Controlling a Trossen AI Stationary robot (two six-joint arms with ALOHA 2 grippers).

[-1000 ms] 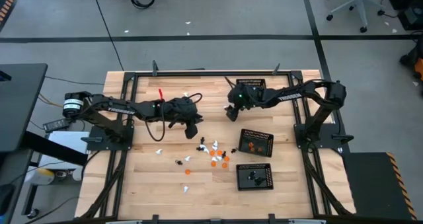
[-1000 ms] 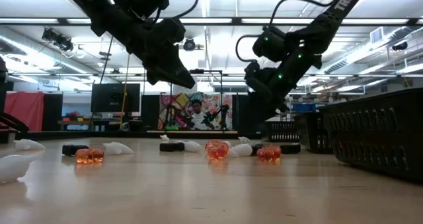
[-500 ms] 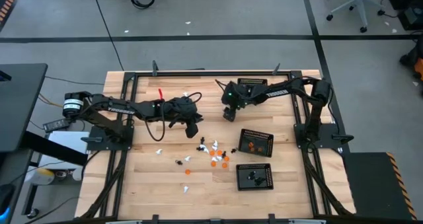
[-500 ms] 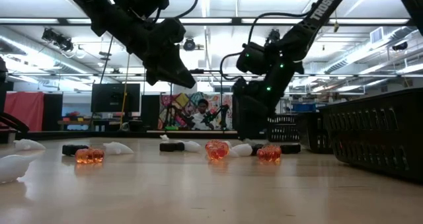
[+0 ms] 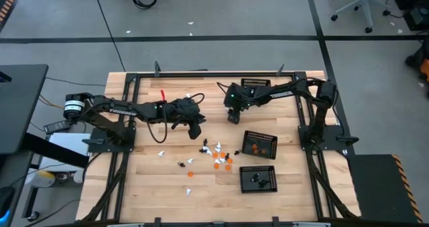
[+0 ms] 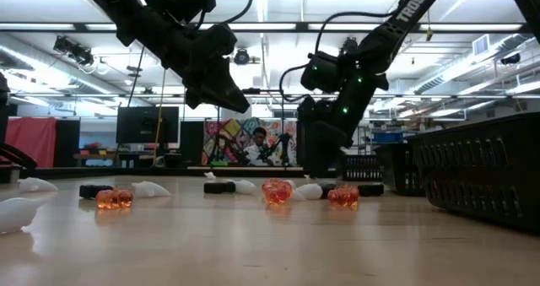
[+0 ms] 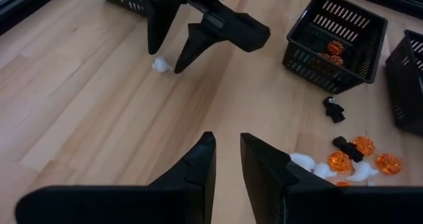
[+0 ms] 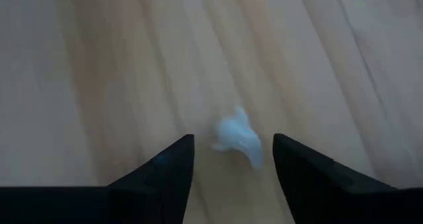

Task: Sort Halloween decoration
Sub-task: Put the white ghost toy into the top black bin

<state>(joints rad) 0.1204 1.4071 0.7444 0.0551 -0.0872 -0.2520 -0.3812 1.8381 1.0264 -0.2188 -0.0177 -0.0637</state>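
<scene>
A small white figure (image 8: 238,139) of the Halloween decoration lies on the wooden table, right of the table's middle. My right gripper (image 8: 232,139) points steeply down over it, open, one finger on either side and a gap to each. The left wrist view shows the same figure (image 7: 160,65) at the right gripper's fingertips (image 7: 173,64). More white, orange and black figures (image 5: 218,157) lie scattered toward the near side. My left gripper (image 5: 196,130) hangs above the table left of them, its fingers (image 7: 206,159) a little apart with nothing between.
Three black mesh trays stand on the right: one at the far edge (image 5: 255,86), one holding orange figures (image 5: 259,144), one holding black figures (image 5: 258,178). Single figures (image 5: 161,153) lie toward the near left. A person (image 6: 261,143) shows in the room behind.
My right gripper has moved a little toward the table's left and down toward the white figure, tipping more steeply downward and rolling about its own axis. My left arm has kept still.
</scene>
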